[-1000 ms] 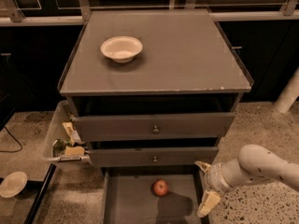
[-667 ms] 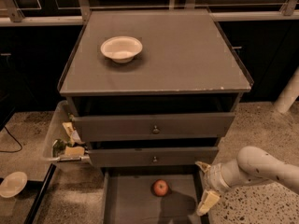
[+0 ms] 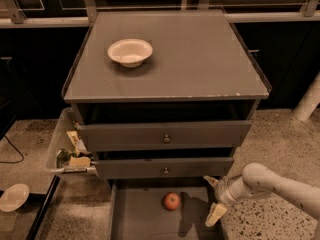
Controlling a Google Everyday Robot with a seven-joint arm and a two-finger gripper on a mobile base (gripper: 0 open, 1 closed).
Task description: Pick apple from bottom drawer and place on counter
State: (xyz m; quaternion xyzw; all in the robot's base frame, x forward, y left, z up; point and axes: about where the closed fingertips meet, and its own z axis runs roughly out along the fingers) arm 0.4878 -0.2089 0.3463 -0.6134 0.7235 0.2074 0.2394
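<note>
Apple on bottom drawer floor; spread pincer near its right, apart

gripper: a smooth pale shell is seen, with cream fingers spread apart, at the right wall of the bottom drawer
apple: left of the gripper, smooth red skin, faintly glossy
bottom drawer: matt grey floor
counter: above the gripper, matt grey, edge pale and chipped
terrazzo floor: right of the gripper, speckled stone
</note>
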